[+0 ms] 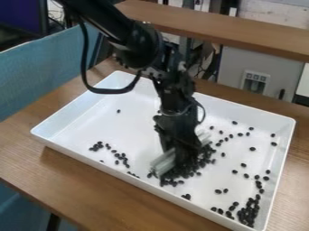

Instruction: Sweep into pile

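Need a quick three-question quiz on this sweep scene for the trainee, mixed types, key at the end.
1. True or false: the black beans lie in more than one group.
2. Where is the gripper? a) over the blue chair; b) down in the white tray; c) on the floor.
3. Fill in: the tray rests on a brown wooden ____.

Key: 1 true; 2 b; 3 table.
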